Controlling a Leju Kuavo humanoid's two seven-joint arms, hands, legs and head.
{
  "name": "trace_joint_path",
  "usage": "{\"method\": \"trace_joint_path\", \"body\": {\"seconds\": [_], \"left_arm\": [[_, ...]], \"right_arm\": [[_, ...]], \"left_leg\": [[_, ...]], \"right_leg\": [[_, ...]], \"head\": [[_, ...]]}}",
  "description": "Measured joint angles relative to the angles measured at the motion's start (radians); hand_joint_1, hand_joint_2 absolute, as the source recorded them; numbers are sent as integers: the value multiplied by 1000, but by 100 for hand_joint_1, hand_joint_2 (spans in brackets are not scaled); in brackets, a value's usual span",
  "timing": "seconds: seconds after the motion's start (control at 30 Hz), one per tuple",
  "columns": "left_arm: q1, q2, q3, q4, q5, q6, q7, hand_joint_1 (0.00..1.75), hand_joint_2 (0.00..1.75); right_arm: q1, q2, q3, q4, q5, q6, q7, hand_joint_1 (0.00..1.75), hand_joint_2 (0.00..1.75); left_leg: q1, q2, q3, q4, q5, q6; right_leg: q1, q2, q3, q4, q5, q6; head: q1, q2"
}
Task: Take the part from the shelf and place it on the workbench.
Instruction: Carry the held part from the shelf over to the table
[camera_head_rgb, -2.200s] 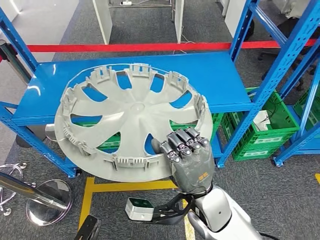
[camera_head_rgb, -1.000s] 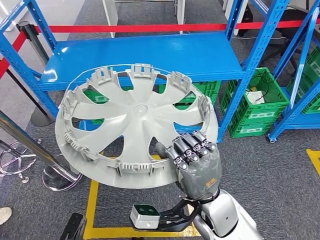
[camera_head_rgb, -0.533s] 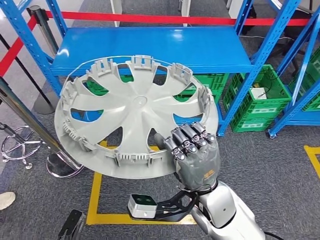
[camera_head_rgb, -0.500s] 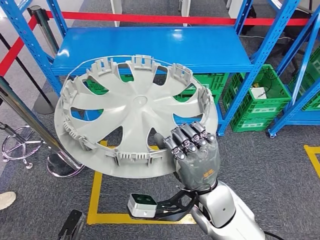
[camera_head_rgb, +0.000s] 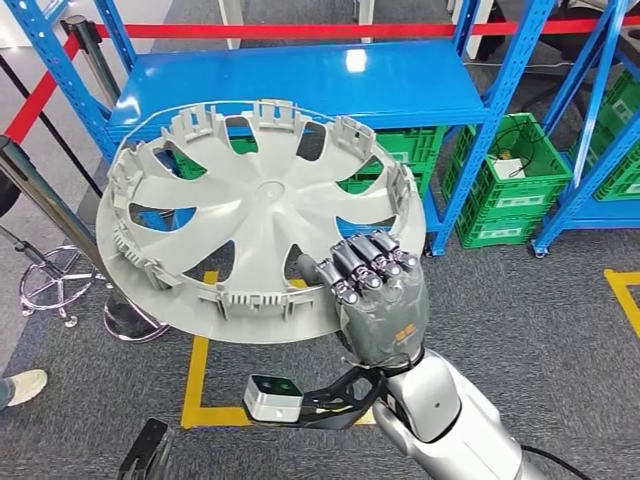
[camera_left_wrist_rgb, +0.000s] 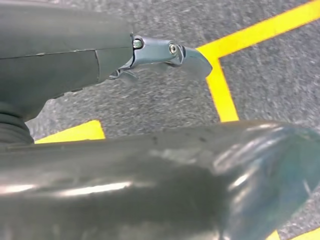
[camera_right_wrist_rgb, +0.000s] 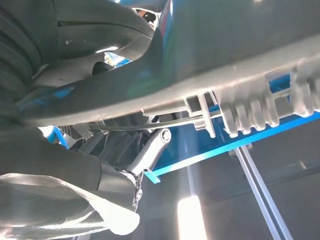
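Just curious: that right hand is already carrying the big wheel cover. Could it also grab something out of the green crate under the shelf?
Probably not. The right hand grips the wheel cover's rim, so it is occupied, and the green crate sits low on the floor beyond it.

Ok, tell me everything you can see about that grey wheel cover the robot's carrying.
The wheel cover is a large round disc of pale grey, matte plastic, seen from its inner side. Broad spokes run from a small central hub, with open slots between them, and ribbed clips stand around the rim. It is held nearly flat, slightly tilted, in the air in front of the blue shelf. The right hand grips its near rim, fingers curled over the edge.
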Motion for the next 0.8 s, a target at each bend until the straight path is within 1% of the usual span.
{"method": "trace_joint_path", "body": {"seconds": [0.03, 0.07, 0.1, 0.13, 0.17, 0.2, 0.23, 0.27, 0.3, 0.33, 0.37, 0.4, 0.43, 0.47, 0.5, 0.53, 0.57, 0.6, 0.63, 0.67, 0.7, 0.73, 0.77, 0.8], "left_arm": [[0, 0, 0, 0, -2, 0, 0, 0, 0], [-1, 0, 0, 0, -3, -1, 0, 0, 0], [-2, 0, 0, 0, -5, -1, 0, 0, 0], [-3, 0, 0, 0, -6, -2, 1, 0, 0], [-5, 0, 0, 0, -7, -3, 1, 0, 0], [-7, 0, 0, 0, -8, -3, 1, 0, 0], [-9, 0, 0, 0, -9, -3, 2, 0, 0], [-11, 0, 0, 0, -10, -4, 2, 0, 0], [-11, 1, 0, 0, -10, -4, 2, 0, 0], [-10, 0, 0, 0, -10, -5, 3, 0, 0], [-10, 0, 0, 0, -10, -5, 3, 0, 0], [-11, 1, 1, 0, -11, -6, 3, 0, 0], [-12, 0, 1, 0, -12, -6, 3, 0, 0], [-13, 0, 1, 0, -13, -7, 3, 0, 0], [-13, 0, 1, 0, -14, -7, 3, 0, 0], [-13, 0, 1, 0, -15, -7, 3, 0, 0], [-13, 0, 1, 0, -16, -7, 3, 0, 0], [-13, 0, 1, 0, -16, -7, 3, 0, 0], [-13, 0, 1, 0, -17, -7, 3, 0, 0], [-13, 0, 1, 0, -17, -8, 3, 0, 0], [-13, -1, 1, 0, -18, -8, 3, 0, 0], [-12, -2, 1, 0, -20, -8, 3, 0, 0], [-12, -2, 1, 0, -21, -8, 3, 0, 0], [-11, -2, 1, 0, -22, -8, 4, 0, 0]], "right_arm": [[0, 0, 2, 2, 0, 0, 1, 175, 175], [-1, 0, 4, 4, 0, 0, 2, 175, 175], [-1, 0, 6, 6, 0, 0, 4, 175, 175], [-1, 0, 8, 6, 0, 0, 5, 175, 175], [-2, 0, 10, 7, 0, 0, 6, 175, 175], [-3, 0, 11, 7, 0, 0, 7, 175, 175], [-4, 0, 12, 7, 0, 0, 7, 175, 175], [-5, 0, 13, 7, 0, 0, 8, 175, 175], [-6, 0, 14, 8, 0, 0, 8, 175, 175], [-7, 0, 16, 9, 0, 0, 8, 175, 175], [-7, -1, 17, 10, 0, 0, 8, 175, 175], [-7, -1, 18, 11, 0, 0, 8, 175, 175], [-7, -2, 18, 12, 0, 0, 8, 175, 175], [-8, -2, 19, 13, -1, 0, 8, 175, 175], [-8, -3, 20, 14, -1, 0, 8, 175, 175], [-8, -3, 21, 15, -1, 0, 9, 175, 175], [-8, -4, 22, 17, -1, 0, 9, 175, 175], [-8, -4, 23, 19, -1, 0, 9, 175, 175], [-9, -5, 24, 20, -1, 0, 10, 175, 175], [-10, -5, 26, 21, -1, 0, 11, 175, 175], [-12, -5, 27, 21, -1, 0, 11, 175, 175], [-16, -5, 29, 21, -2, 0, 12, 175, 175], [-19, -6, 30, 22, -2, 0, 12, 175, 175], [-22, -6, 31, 22, -2, 0, 12, 175, 175]], "left_leg": [[3, 0, -6, 55, -17, -5], [7, 0, 2, 82, -9, -10], [10, 0, 25, 74, 16, -14], [14, 0, 64, 32, 44, -18], [17, 0, 112, -31, 56, -21], [17, -1, 156, -98, 53, -19], [15, -2, 185, -148, 44, -14], [11, -3, 198, -176, 33, -7], [7, -3, 198, -187, 36, 4], [7, -1, 187, -187, 46, 14], [7, 1, 177, -189, 58, 24], [8, 3, 163, -192, 71, 34], [10, 5, 148, -193, 86, 42], [9, 6, 131, -193, 99, 48], [8, 6, 113, -193, 114, 50], [7, 6, 95, -192, 128, 51], [6, 6, 78, -191, 141, 50], [6, 6, 60, -191, 155, 48], [6, 6, 44, -190, 168, 46], [6, 6, 30, -190, 181, 43], [5, 6, 18, -189, 194, 39], [4, 5, 9, -190, 207, 34], [4, 5, 5, -192, 221, 29], [5, 5, 3, -198, 235, 23]], "right_leg": [[0, -1, -16, 7, 7, 1], [-1, -1, -33, 16, 14, 4], [-3, -1, -52, 26, 20, 7], [-5, -2, -69, 38, 25, 12], [-6, -2, -86, 50, 29, 17], [-6, -2, -98, 60, 33, 22], [-6, -2, -107, 66, 40, 29], [-6, -3, -113, 68, 49, 34], [-7, -3, -117, 66, 59, 40], [-9, -3, -122, 64, 66, 45], [-10, -1, -130, 67, 59, 50], [-11, 1, -141, 83, 31, 54], [-12, 3, -155, 117, -15, 57], [-12, 5, -170, 171, -70, 60], [-12, 6, -181, 237, -118, 62], [-12, 7, -186, 297, -142, 62], [-12, 7, -182, 339, -142, 63], [-11, 7, -164, 351, -118, 61], [-11, 7, -128, 328, -85, 59], [-11, 7, -76, 273, -64, 55], [-9, 8, -10, 191, -62, 52], [-8, 8, 48, 111, -78, 48], [-5, 9, 84, 51, -96, 46], [-3, 10, 100, 17, -107, 44]], "head": [[0, 0], [0, 0], [0, 0], [0, 0], [-1, 0], [0, 0], [0, 0], [0, 0], [0, 0], [0, 0], [0, 0], [1, 0], [2, 0], [4, 0], [5, 0], [6, 0], [6, 0], [6, 0], [6, 0], [6, 0], [6, 0], [5, 0], [6, 0], [7, 0]]}}
